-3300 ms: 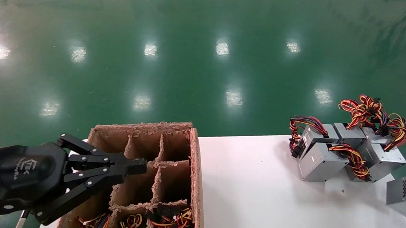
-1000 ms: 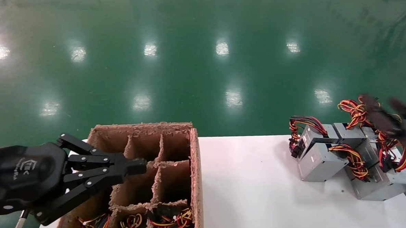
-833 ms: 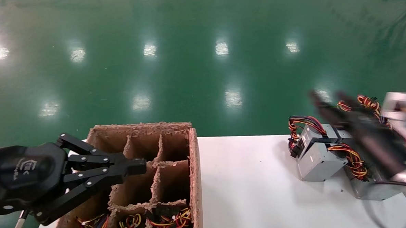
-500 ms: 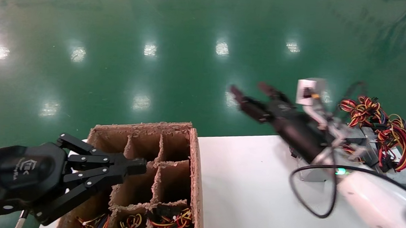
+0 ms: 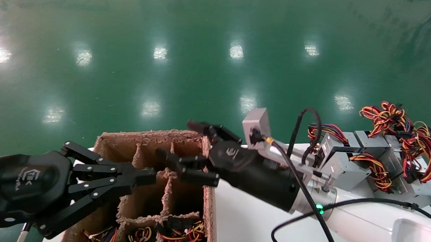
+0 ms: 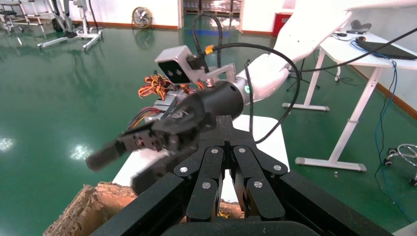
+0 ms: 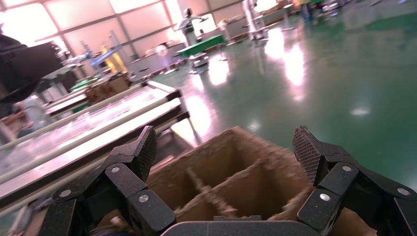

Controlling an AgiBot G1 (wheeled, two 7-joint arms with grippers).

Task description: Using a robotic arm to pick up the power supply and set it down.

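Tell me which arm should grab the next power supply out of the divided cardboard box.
Right. The right gripper hangs open, empty, over the cardboard box, likely ready to drop toward the power supplies whose wires show in the box's near cells. The left gripper is shut and parked at the box's left side.

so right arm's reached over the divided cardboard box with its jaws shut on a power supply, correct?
Not quite. The right gripper is over the cardboard box, but its jaws are open and empty; the right wrist view shows them spread wide with only box compartments between. The power supplies sit on the table.
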